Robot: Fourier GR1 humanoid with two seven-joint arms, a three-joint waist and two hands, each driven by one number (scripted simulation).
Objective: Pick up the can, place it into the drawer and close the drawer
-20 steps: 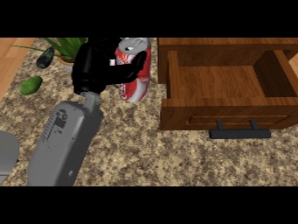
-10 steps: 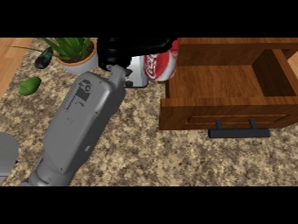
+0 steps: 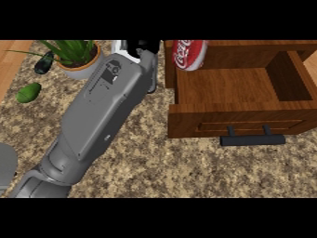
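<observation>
The red can (image 3: 190, 53) with white script lettering lies tilted over the rear left corner of the open wooden drawer (image 3: 243, 122), just right of the left hand (image 3: 144, 47) — whether its fingers hold the can, I cannot tell. The drawer's bare wooden floor shows beyond the can; its dark handle (image 3: 253, 140) faces the robot.

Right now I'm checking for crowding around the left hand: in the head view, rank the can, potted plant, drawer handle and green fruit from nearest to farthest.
From the left hand, mostly hidden behind its forearm:
1. Can, just right, over the open drawer's back corner.
2. Potted plant, to the left.
3. Green fruit, far left, lower.
4. Drawer handle, lower right.
</observation>
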